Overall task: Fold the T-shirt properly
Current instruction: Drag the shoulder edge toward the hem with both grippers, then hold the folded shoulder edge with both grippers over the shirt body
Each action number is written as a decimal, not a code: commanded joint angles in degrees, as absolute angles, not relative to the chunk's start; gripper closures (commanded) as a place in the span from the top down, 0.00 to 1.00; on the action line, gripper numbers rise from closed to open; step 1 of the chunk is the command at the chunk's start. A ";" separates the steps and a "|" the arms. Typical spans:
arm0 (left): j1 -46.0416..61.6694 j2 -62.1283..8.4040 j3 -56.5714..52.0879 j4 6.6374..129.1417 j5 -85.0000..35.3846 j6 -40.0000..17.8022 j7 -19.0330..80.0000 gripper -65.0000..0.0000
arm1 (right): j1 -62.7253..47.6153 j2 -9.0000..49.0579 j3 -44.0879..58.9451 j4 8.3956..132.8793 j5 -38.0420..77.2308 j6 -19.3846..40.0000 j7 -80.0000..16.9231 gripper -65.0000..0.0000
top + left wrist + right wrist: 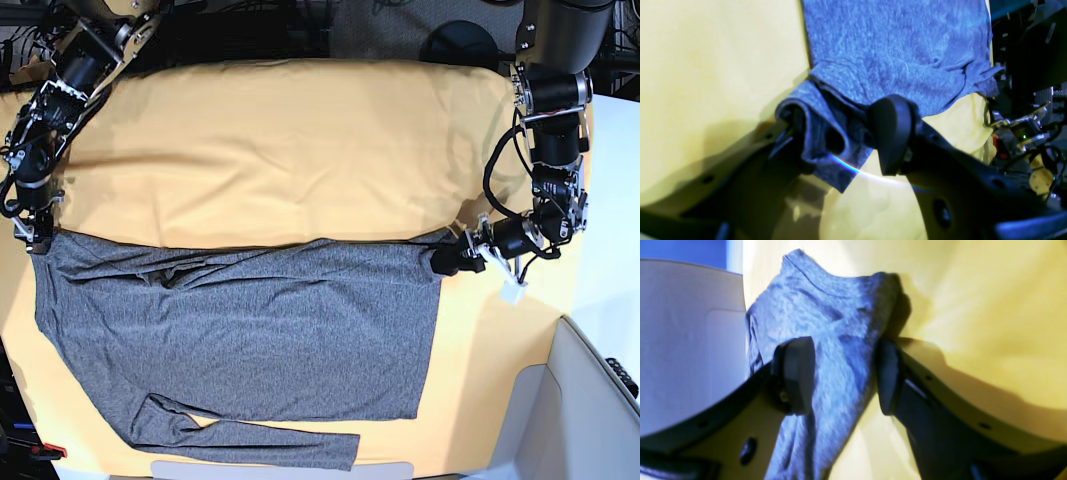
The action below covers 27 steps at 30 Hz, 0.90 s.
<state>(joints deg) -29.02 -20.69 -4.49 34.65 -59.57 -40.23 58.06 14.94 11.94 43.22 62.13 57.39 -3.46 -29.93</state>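
While the T-shirt [240, 340] lies spread across the near half of the tabletop [300, 150] on the yellow-orange cloth [280, 140], each arm has its part-open gripper at one far corner of it. The left tool [840, 140] is part open around a bunched fold of grey knit at the far right corner in the base view, and the right tool [843, 373] is part open at the opposite corner, fabric lying loose between its pads. This looks like the start of a fold. The next move likely calls for gripping and lifting both corners evenly and carrying the far edge toward the near hem without letting the sleeve [250, 435] drag.
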 commanded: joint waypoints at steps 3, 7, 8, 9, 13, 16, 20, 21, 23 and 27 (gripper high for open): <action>-29.32 -21.32 -4.26 35.12 -58.15 -40.00 59.47 0.41 | 17.71 12.18 43.12 58.86 59.03 -3.82 -31.16 0.46; -29.32 -21.32 -4.26 35.12 -58.15 -40.00 59.47 0.41 | 19.47 12.18 43.12 58.15 55.34 -3.82 -31.16 0.46; -29.23 -21.32 -4.26 35.12 -58.15 -40.00 59.47 0.41 | 19.82 12.00 43.12 58.15 54.11 -3.82 -31.16 0.45; -29.23 -21.32 -4.26 35.12 -58.15 -40.00 59.47 0.41 | 20.18 11.82 43.03 58.15 53.14 -3.82 -31.16 0.45; -28.62 -20.88 -4.26 35.12 -58.15 -40.00 60.35 0.41 | 20.53 11.65 42.95 58.15 51.47 -3.74 -31.16 0.43; -28.79 -19.74 -4.26 35.82 -58.15 -40.00 61.85 0.41 | 20.88 11.65 42.95 58.15 51.47 -3.74 -31.16 0.33; -28.53 -18.42 -3.74 40.13 -58.07 -39.96 62.90 0.41 | 21.58 11.65 42.86 58.15 51.47 -3.74 -31.16 0.32; -28.53 -18.24 -3.03 40.92 -58.07 -38.46 62.99 0.41 | 21.93 11.65 42.68 58.15 51.38 -3.74 -31.25 0.32; -28.53 -17.98 -1.89 41.89 -58.07 -36.97 62.99 0.41 | 22.20 11.91 41.45 58.15 51.38 -3.74 -31.25 0.32; -28.53 -17.98 -1.27 42.07 -58.15 -36.70 62.99 0.41 | 23.60 12.09 38.37 58.15 51.38 -3.74 -31.25 0.32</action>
<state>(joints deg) -27.62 -17.67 -1.52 41.60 -59.02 -37.06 61.47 21.91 11.94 38.89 57.36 49.82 -4.99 -30.89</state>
